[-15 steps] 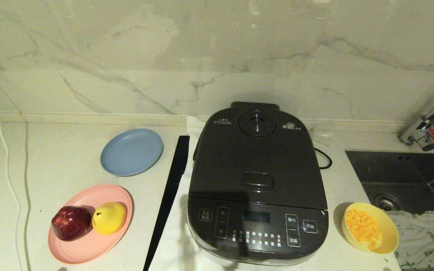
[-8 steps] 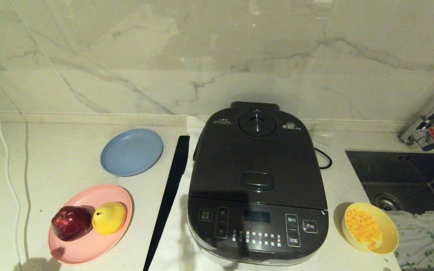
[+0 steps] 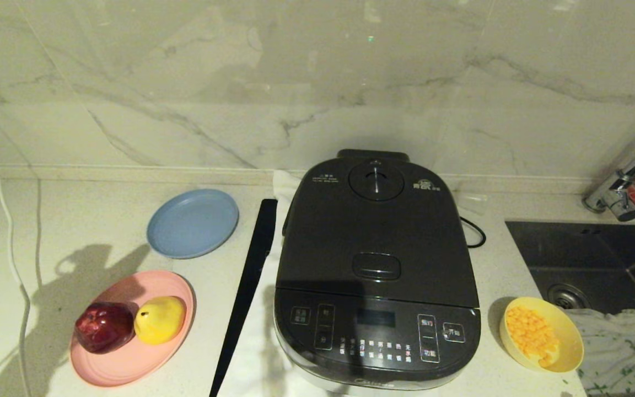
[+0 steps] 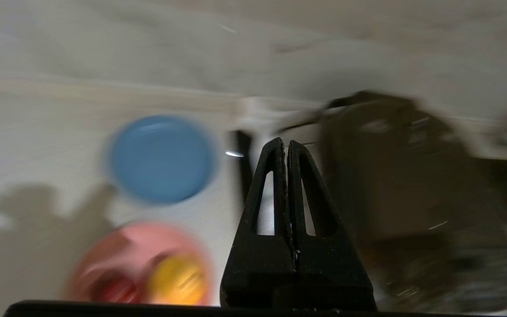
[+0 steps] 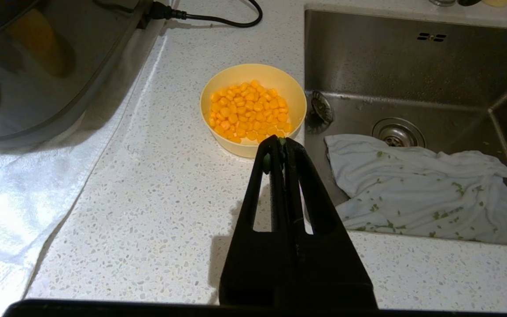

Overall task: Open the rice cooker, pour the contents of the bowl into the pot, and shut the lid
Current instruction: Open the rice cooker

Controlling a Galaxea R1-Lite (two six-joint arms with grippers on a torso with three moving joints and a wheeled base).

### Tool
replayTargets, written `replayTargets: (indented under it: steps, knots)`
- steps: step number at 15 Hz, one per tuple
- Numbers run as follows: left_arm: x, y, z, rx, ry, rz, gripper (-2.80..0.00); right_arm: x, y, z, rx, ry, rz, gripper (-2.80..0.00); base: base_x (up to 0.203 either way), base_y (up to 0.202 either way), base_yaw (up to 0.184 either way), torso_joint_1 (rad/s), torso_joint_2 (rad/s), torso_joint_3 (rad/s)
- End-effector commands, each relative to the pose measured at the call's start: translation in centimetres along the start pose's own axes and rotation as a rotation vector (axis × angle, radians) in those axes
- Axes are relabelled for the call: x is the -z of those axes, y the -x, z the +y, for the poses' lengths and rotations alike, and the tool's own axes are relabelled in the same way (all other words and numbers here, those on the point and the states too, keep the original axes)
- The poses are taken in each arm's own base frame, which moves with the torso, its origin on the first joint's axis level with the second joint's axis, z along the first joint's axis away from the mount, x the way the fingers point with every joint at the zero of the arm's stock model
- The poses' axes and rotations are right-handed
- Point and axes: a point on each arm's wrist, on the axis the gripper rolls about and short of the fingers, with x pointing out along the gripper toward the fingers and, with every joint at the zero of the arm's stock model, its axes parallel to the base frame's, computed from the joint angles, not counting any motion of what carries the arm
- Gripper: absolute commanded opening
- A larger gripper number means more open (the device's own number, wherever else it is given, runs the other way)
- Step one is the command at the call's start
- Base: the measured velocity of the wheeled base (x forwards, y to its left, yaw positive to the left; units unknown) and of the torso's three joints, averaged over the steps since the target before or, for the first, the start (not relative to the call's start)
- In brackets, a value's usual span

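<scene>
Head view shows the rice cooker [image 3: 377, 270] standing mid-worktop [image 3: 91, 237], and everything else is placed from it. Far to its left a shadow of an arm [image 3: 69, 298] now falls across the worktop, reaching up past the pink plate [image 3: 130, 364]; a second ago that patch was bare, and half a second ago only a small dark smudge showed at the near edge. The arm itself is not in this view. Left of the cooker and nearer the front, the pink plate carries a red apple [image 3: 103, 326] and a yellow pear [image 3: 159, 318]; left of the cooker and further back lies the blue plate [image 3: 193, 223]. A black strip [image 3: 247, 292] lies along the cooker's left side. The lid [image 3: 375, 231] is down, its oval release button [image 3: 376, 266] untouched. Just right of the cooker sits the bowl [image 3: 541, 334] with the contents [image 3: 531, 331] heaped inside, and beyond it the sink [image 3: 604, 259] with a cloth [image 3: 620, 353].

The left hand [image 4: 286, 147], clenched on nothing, has swung into sight of the cooker, which I read as the reach for the release button beginning. The right hand [image 5: 280, 145], clenched and empty, hangs just short of the bowl.
</scene>
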Motion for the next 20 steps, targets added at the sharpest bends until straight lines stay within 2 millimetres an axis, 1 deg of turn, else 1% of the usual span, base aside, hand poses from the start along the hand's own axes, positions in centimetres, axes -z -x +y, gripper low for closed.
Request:
replayTargets:
  steps: [1,2,3,5,6,8,9,10,11,13,14,16,20]
  knots:
    - [-0.7,-9.3,-0.7,0.148,0.06,0.176,-2.8,0.0,0.0,0.0,0.0,0.001,0.001,-2.8,0.0,0.0,0.0,0.0,0.0,0.0]
    - [-0.4,-11.2,-2.3,0.228,0.069,0.217,-2.8,0.0,0.0,0.0,-0.001,0.001,0.0,-2.8,0.0,0.0,0.0,0.0,0.0,0.0]
    - [0.2,-12.5,-4.0,0.284,0.071,0.252,-2.8,0.0,0.0,0.0,-0.001,0.001,0.0,-2.8,0.0,0.0,0.0,0.0,0.0,0.0]
    - [1.1,-14.5,-7.8,0.371,0.076,0.292,-2.8,0.0,0.0,0.0,-0.001,0.001,0.0,-2.8,0.0,0.0,0.0,0.0,0.0,0.0]
    - [1.3,-15.2,-9.6,0.397,0.084,0.29,-2.8,0.0,0.0,0.0,-0.001,0.001,0.0,-2.8,0.0,0.0,0.0,0.0,0.0,0.0]
    - [2.9,-16.4,-13.1,0.421,0.079,0.316,-2.8,0.0,0.0,0.0,-0.001,0.001,0.0,-2.8,0.0,0.0,0.0,0.0,0.0,0.0]
    - [3.8,-16.5,-14.7,0.434,0.071,0.334,-2.8,0.0,0.0,0.0,-0.001,0.001,0.0,-2.8,0.0,0.0,0.0,0.0,0.0,0.0]
    - [4.3,-16.5,-15.8,0.443,0.065,0.338,-2.8,0.0,0.0,0.0,0.0,0.001,0.0,-2.8,0.0,0.0,0.0,0.0,0.0,0.0]
    - [4.7,-16.5,-16.7,0.45,0.064,0.332,-2.8,0.0,0.0,0.0,-0.001,0.001,0.0,-2.8,0.0,0.0,0.0,0.0,0.0,0.0]
    - [5.5,-16.6,-17.5,0.449,0.055,0.342,-2.8,0.0,0.0,0.0,0.0,0.001,0.0,-2.8,0.0,0.0,0.0,0.0,0.0,0.0]
    - [5.9,-16.7,-17.7,0.448,0.05,0.356,-2.8,0.0,0.0,0.0,-0.001,0.001,0.0,-2.8,0.0,0.0,0.0,0.0,0.0,0.0]
    - [7.7,-17.3,-18.0,0.439,0.029,0.405,-2.8,0.0,0.0,0.0,-0.001,0.001,0.001,-2.8,0.0,0.0,0.0,0.0,0.0,0.0]
    - [10.4,-17.7,-18.0,0.419,-0.008,0.481,-2.8,0.0,0.0,0.0,-0.001,0.001,0.0,-2.8,0.0,0.0,0.0,0.0,0.0,0.0]
